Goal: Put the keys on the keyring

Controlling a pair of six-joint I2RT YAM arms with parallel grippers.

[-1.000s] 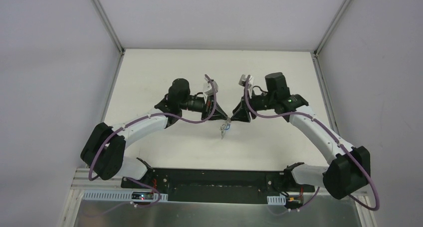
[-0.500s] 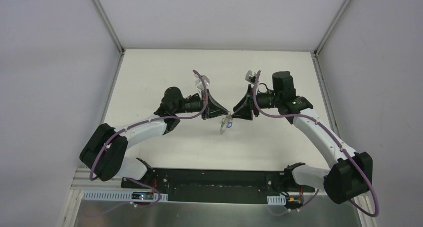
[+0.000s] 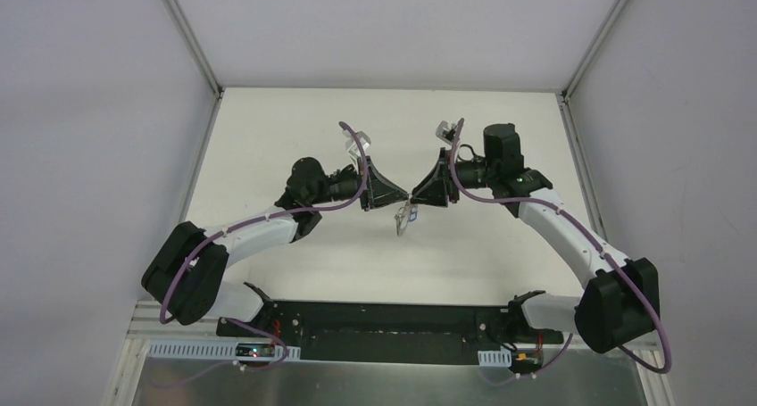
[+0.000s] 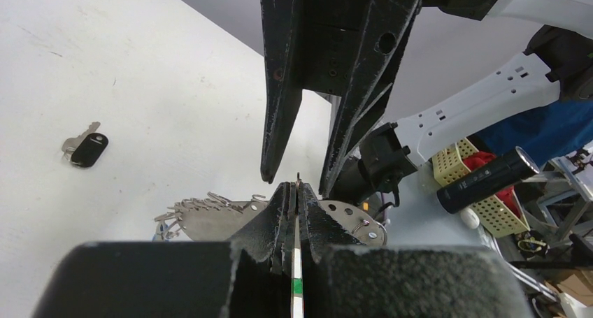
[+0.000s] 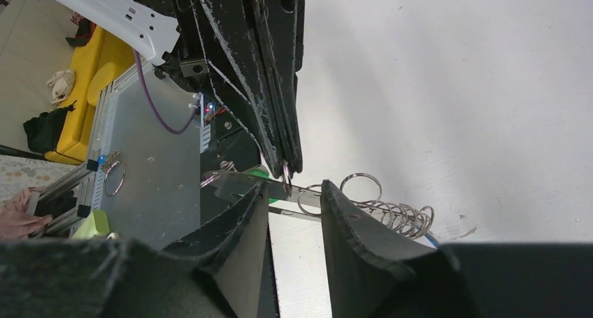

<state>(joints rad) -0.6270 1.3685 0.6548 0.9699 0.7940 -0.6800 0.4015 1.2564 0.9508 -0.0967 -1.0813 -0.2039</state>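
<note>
White tabletop [image 3: 268, 129], grey walls [image 3: 89, 111], aluminium corner posts [image 3: 189, 36], one black key [image 4: 89, 150]

Strung out in a row, a silvery chain of linked metal rings [image 5: 391, 214], with one larger split ring [image 5: 360, 186] at its end; seemingly raised off the white tabletop [image 4: 140, 66]. Just beside the chain, edge-on, a thin silver key with a green plastic head [image 4: 296, 287], hanging below the closed fingers of the left gripper [image 4: 297, 192]. Well apart from the chain, flat on the tabletop and alone, a small silver key with a black plastic head [image 4: 87, 149], blade pointing away from the chain. Close against the chain, a flat silver oval tab with small holes [image 4: 347, 215].
</note>
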